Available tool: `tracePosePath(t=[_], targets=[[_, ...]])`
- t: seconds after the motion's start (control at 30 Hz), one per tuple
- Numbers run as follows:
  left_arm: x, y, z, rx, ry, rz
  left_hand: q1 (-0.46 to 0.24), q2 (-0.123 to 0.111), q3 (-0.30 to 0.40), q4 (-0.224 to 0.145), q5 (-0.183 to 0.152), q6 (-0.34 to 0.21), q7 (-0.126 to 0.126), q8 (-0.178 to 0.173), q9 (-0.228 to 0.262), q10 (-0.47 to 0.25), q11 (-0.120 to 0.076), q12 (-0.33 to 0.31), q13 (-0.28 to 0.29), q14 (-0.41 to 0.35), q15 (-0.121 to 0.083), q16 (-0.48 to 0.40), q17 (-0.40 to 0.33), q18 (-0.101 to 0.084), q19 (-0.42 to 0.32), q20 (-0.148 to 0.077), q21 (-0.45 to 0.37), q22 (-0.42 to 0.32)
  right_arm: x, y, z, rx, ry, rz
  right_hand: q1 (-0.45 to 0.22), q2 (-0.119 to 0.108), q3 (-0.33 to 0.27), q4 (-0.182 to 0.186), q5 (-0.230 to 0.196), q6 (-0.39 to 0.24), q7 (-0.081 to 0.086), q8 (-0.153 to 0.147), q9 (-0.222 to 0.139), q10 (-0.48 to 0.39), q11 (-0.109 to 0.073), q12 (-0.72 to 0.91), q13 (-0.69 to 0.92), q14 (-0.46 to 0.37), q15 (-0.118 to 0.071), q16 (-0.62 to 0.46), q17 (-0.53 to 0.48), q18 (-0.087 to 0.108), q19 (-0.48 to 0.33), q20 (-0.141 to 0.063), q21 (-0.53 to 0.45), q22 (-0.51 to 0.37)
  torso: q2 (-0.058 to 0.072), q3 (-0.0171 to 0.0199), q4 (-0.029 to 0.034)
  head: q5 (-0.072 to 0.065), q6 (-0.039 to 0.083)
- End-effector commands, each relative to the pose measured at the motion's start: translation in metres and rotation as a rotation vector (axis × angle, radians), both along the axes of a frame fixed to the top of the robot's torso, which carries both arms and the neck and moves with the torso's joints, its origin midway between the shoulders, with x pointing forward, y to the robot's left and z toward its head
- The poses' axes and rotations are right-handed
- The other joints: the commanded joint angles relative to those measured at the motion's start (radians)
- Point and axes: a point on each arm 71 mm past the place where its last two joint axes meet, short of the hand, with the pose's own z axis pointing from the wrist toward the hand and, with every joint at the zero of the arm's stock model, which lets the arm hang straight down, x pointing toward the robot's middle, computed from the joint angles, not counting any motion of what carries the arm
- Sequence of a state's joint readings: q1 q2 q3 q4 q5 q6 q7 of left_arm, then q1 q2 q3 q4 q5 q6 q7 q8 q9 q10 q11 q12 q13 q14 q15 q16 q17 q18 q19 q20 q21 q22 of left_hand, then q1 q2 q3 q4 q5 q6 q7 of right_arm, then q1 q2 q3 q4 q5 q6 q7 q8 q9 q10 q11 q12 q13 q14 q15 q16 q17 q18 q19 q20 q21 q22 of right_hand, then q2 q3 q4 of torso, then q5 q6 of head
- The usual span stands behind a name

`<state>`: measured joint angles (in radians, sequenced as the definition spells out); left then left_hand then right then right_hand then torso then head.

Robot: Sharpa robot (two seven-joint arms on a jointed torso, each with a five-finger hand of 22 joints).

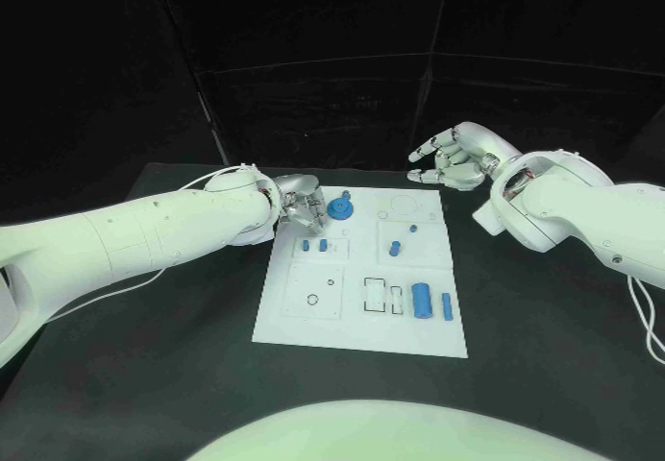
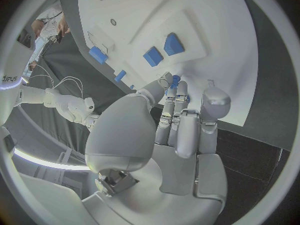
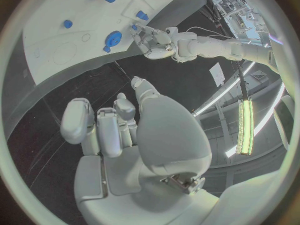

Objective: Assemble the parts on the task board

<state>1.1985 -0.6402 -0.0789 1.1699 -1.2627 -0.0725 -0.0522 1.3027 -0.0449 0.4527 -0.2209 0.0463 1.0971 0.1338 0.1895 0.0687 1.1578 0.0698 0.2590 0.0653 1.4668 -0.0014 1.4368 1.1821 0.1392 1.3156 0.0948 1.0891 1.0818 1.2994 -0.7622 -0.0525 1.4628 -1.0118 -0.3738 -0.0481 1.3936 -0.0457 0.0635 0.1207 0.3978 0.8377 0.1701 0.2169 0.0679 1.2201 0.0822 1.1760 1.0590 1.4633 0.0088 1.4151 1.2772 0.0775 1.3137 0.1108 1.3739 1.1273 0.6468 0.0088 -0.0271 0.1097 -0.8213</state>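
Observation:
The white task board (image 1: 355,327) lies in the middle of the black table. My left hand (image 1: 298,209) hovers over the board's far left corner and pinches a small blue part (image 2: 175,78) between thumb and fingertips. Just to its right a round blue part with a knob (image 1: 342,208) sits on the board (image 3: 56,50). My right hand (image 1: 451,158) hangs beyond the board's far right corner, fingers apart and holding nothing. The right wrist view shows my left hand (image 3: 156,41) beside the round part (image 3: 112,37).
Two small blue blocks (image 1: 314,246) sit in the board's left half, and two small pegs (image 1: 404,238) stand nearer the middle. Two blue cylinders (image 1: 431,301) lie at the near right, next to a black-outlined slot (image 1: 377,294). Dark table surrounds the board.

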Motion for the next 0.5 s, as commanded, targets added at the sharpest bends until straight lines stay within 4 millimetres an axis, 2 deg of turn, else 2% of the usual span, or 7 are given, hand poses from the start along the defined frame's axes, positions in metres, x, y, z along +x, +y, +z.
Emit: tracePosePath(t=[0.03,0.27,0.5], targets=[[-0.001,-0.0023,-0.0019,0.006,0.023,-0.007,-0.004,-0.002,0.005,0.003,0.004,0.005,0.0,-0.007,0.0,0.005,-0.002,-0.008,0.001,0.014,-0.009,-0.006,0.0,-0.013,0.003,0.0,-0.006,-0.001,-0.0002,0.0015,0.0018,0.006,-0.009,0.008,0.005,0.001,0.002,0.006,0.003,-0.008,0.0,0.006,0.0,-0.003,-0.003,0.002,0.001,0.046,-0.007,-0.003,0.0,0.015,-0.008,-0.001,-0.003,0.0,0.0,0.0001,-0.0008,0.001,0.0],[-0.0009,-0.0019,-0.0028,0.007,0.029,-0.003,-0.004,-0.007,0.005,0.001,0.003,0.0,0.003,-0.015,-0.001,0.001,0.001,-0.018,0.0,0.012,-0.007,-0.007,-0.003,-0.013,0.0,0.001,-0.01,-0.004,-0.0002,0.0008,0.0019,0.007,-0.01,0.006,0.005,0.001,0.002,0.006,0.003,-0.008,0.0,0.006,0.0,-0.003,-0.003,0.002,0.001,0.046,-0.007,-0.003,0.0,0.015,-0.008,-0.001,-0.003,0.0,0.0,0.0005,-0.0013,0.001,-0.001],[-0.0008,-0.002,-0.003,0.006,0.029,-0.002,-0.01,-0.025,0.005,-0.003,0.003,-0.045,0.015,-0.051,-0.006,-0.021,0.014,-0.048,-0.001,0.01,0.003,-0.01,-0.011,-0.013,-0.003,0.008,-0.017,-0.007,-0.0001,0.0007,0.0019,0.006,-0.01,0.005,0.005,0.001,0.002,0.006,0.003,-0.008,0.0,0.006,0.0,-0.003,-0.003,0.002,0.001,0.046,-0.007,-0.003,0.0,0.015,-0.008,-0.001,-0.003,0.0,0.0,0.0005,-0.0004,0.001,-0.001]])
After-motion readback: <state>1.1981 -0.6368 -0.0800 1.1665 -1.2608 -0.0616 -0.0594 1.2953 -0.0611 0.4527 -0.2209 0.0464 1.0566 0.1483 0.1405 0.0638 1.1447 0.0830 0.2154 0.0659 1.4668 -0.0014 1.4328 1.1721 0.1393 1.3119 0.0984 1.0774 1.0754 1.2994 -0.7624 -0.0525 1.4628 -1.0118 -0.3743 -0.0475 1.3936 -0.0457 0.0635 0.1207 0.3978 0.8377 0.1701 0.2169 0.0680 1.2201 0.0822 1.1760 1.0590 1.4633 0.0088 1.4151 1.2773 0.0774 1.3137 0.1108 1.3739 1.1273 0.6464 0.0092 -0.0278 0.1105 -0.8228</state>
